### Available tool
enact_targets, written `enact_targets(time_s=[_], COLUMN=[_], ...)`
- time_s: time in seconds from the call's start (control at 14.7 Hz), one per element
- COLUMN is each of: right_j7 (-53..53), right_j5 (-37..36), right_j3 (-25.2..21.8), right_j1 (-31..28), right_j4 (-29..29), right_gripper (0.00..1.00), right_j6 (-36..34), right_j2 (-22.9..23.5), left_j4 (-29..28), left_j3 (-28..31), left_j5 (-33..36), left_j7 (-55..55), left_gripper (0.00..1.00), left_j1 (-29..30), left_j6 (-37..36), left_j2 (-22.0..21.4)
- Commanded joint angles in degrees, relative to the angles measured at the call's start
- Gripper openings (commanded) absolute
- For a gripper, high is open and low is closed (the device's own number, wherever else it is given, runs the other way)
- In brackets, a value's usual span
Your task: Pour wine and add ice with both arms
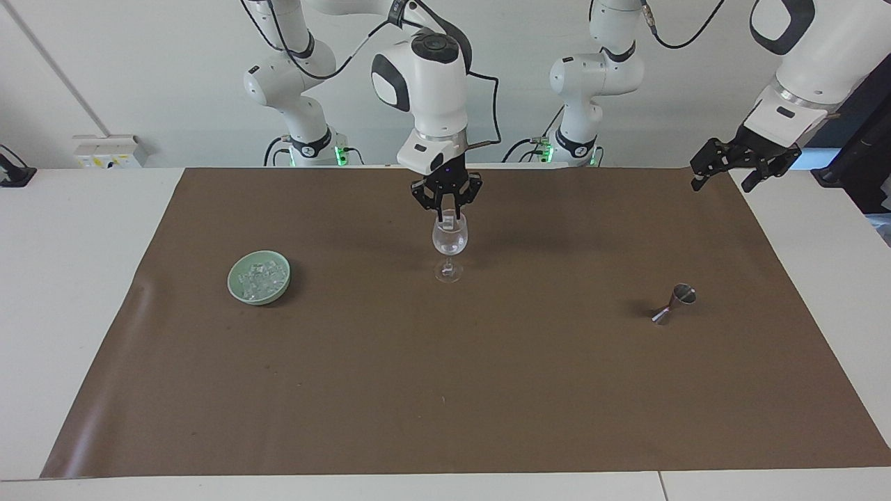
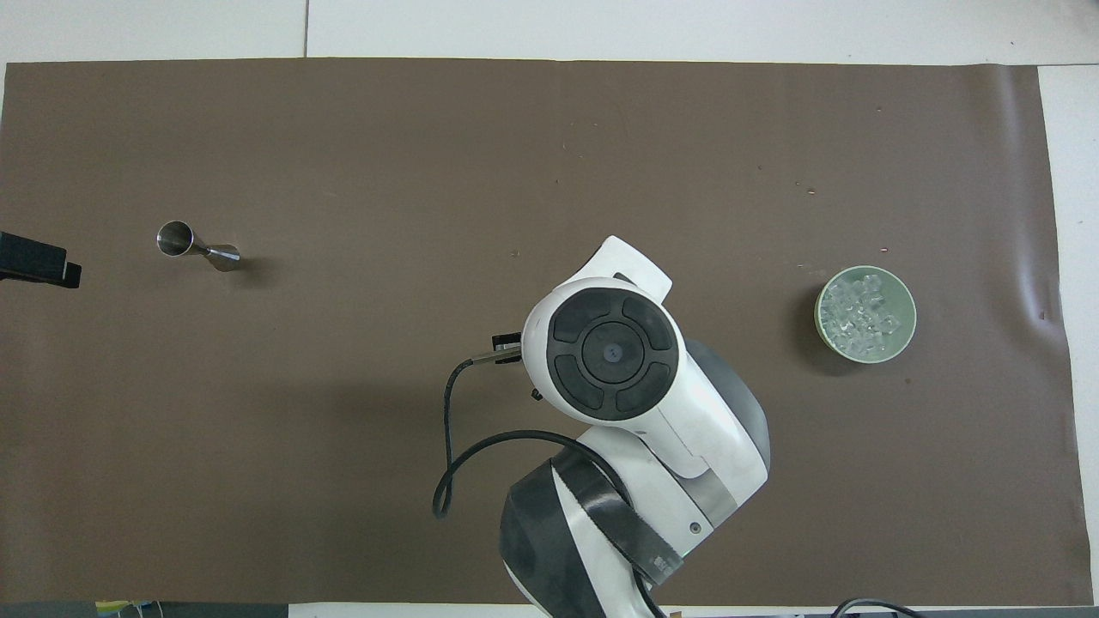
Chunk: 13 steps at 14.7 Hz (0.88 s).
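The wine glass (image 1: 450,240) is stood upright at the middle of the brown mat (image 1: 445,390) that covers the tabletop (image 1: 69,278), where either arm can reach it. The right gripper (image 1: 446,208) is held vertically, directly over the rim of the glass, with its tips just above or at the mouth; this placement is judged to suit dropping an ice cube straight into the bowl. Its jaws appear slightly parted, and a small pale object shows at the mouth of the glass below them; whether this is a cube, and whether it is held or already released, cannot be told. In the overhead view the glass is hidden beneath the right arm's wrist. The ice (image 1: 259,277) is kept in a pale green bowl (image 1: 240,291), set toward the right arm's end of the table, on that arm's own side. The steel jigger (image 1: 674,304) is stood upright toward the left arm's end, well apart from the glass (presumably reserved for the pouring step). The left gripper (image 1: 724,175) is held raised over the mat's edge at that end, jaws released and empty, waiting. No brand, label or legible writing is visible on any item.
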Motion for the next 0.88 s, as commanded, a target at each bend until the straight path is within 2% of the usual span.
enact_targets(time_s=[0.0, 0.27, 0.34, 0.41, 0.48, 0.82], right_j7=[1.4, 1.1, 1.0, 0.7, 0.0, -4.6], right_j5=[-0.8, -0.9, -0.9, -0.9, -0.9, -0.2], right_j3=[0.2, 0.0, -0.1, -0.2, -0.2, -0.3], right_j1=[-0.2, -2.5, -3.5, -5.0, -7.0, -19.3], right_j4=[1.6, 7.8, 8.3, 7.8, 7.4, 6.8], right_gripper=[0.41, 0.44, 0.53, 0.71, 1.0, 1.0], right_j6=[-1.6, -8.7, -9.8, -10.3, -10.6, -13.4], right_j2=[0.4, 0.2, -0.5, -1.8, -2.8, -6.5], left_j4=[-1.3, -1.3, -1.3, -1.3, -1.3, -1.3], left_j3=[-0.7, -0.7, -0.7, -0.7, -0.7, -0.7], left_j5=[-0.6, -0.6, -0.6, -0.5, -0.5, -0.6], left_j7=[-0.4, -0.4, -0.4, -0.4, -0.4, -0.4], left_gripper=[1.0, 1.0, 1.0, 1.0, 1.0, 1.0], left_j1=[0.9, 0.9, 0.9, 0.9, 0.9, 0.9], left_j6=[1.0, 0.4, 0.4, 0.4, 0.4, 0.4], left_j2=[-1.2, -1.2, -1.2, -1.2, -1.2, -1.2])
